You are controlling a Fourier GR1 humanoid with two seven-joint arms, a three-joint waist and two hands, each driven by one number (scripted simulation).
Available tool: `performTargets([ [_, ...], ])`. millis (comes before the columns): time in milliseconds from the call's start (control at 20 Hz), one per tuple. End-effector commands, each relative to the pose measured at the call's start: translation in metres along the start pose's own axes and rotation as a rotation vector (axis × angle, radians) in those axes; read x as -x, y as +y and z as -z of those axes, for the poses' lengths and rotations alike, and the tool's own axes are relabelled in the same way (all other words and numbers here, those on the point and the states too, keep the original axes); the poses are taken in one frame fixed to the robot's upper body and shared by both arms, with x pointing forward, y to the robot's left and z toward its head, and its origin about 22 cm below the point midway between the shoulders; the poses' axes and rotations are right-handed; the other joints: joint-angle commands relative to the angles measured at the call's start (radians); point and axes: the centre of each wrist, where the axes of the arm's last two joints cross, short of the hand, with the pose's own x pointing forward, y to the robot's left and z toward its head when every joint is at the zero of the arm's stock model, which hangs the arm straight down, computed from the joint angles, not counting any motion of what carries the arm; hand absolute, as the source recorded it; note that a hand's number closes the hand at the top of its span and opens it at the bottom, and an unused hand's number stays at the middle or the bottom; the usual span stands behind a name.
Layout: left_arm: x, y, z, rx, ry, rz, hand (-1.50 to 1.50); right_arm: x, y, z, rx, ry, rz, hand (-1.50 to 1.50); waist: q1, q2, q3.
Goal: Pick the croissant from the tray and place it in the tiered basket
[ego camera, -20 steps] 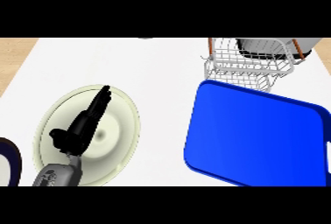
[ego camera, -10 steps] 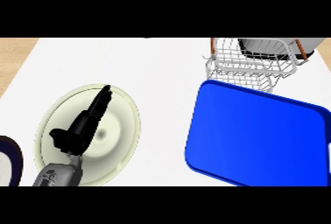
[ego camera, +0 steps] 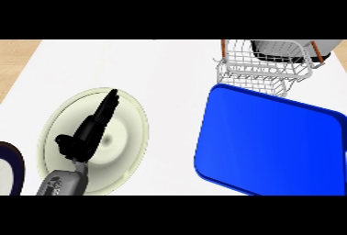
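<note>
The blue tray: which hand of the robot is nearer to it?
Left. The left hand lies open over the pale plate, to the left of the blue tray. The right hand is not in view.

Left forearm (ego camera: 64, 182): a grey forearm comes in from the lower edge at the view's left and slants up and a little to the right.
Left wrist: it joins the grey sleeve to the black hand just above the sleeve's upper end.
Left hand (ego camera: 85, 135): black, stretched out in line with the forearm and seen edge on.
Left fingers (ego camera: 109, 102): straight and held close together, pointing up and to the right, curled round nothing.
Left thumb (ego camera: 63, 142): sticks out to the left near the base of the hand.
Right arm and hand: not showing in the head view.
</note>
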Motion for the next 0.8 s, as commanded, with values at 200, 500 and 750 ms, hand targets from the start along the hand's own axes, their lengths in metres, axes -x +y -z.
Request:
performTargets([
  [200,-0.001,-0.007,-0.006,0.002,0.061,-0.006,0.0,-0.028,0.053,0.025,-0.081,-0.014,0.084,1.5,0.001,0.005,-0.009],
  [500,-0.003,0.013,0.001,-0.018,0.067,-0.032,0.0,-0.008,0.065,0.027,-0.178,0.064,0.214,1.5,-0.012,0.003,-0.009],
  [750,0.011,0.002,-0.008,-0.034,0.077,-0.013,0.0,-0.019,0.071,0.035,-0.272,0.274,0.406,-1.5,-0.013,0.002,-0.009],
])
